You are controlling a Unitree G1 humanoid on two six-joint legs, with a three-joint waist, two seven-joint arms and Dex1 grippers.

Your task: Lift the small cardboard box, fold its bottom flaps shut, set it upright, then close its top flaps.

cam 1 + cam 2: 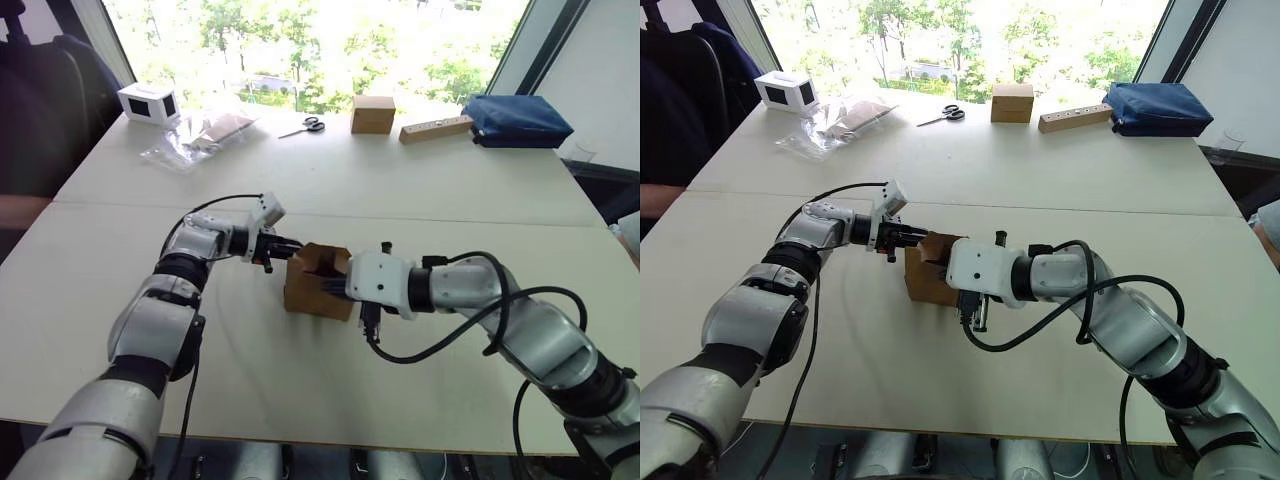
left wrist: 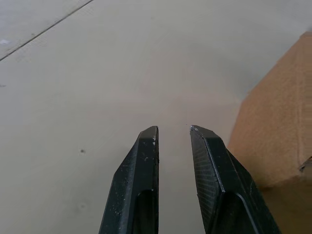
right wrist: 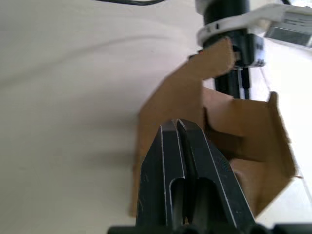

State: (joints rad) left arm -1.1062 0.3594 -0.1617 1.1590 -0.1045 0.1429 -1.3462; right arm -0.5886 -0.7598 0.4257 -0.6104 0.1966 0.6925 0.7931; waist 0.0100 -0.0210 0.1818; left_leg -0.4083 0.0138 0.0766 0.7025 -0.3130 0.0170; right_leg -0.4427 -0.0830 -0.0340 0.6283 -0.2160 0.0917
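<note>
Head camera, left eye: the small cardboard box [image 1: 318, 283] sits on the white table [image 1: 330, 190] near its middle, open end up, top flaps [image 1: 322, 254] standing, not folded. Left gripper [image 1: 284, 245] is at the box's upper left edge, its black fingers pointing at the flap there. Right gripper [image 1: 333, 285] reaches in from the right side, its fingers over the box's open top and front wall. Along the far edge of the table: a white box with dark panels [image 1: 149, 102], clear plastic bags [image 1: 195, 135], scissors [image 1: 304, 126], a cube-shaped brown box [image 1: 373, 114], a wooden block [image 1: 436, 129] and a dark blue pouch [image 1: 518, 121]. Right eye: same layout; box [image 1: 930, 273] between the two grippers, left fingers touching or just beside its upper corner, cannot tell which. Left wrist view: the two fingers [image 2: 141, 180] are spread a little, a narrow gap between the tips, nothing in it; bare table beyond; the brown box wall [image 2: 275, 126] lies just beside one finger. Right wrist view: the fingers [image 3: 170, 170] are pressed together, no gap visible, lying against the box's near wall; the open interior and raised flaps [image 3: 209, 66] show beyond, with the left gripper [image 3: 237, 46] at the far flap.
</note>
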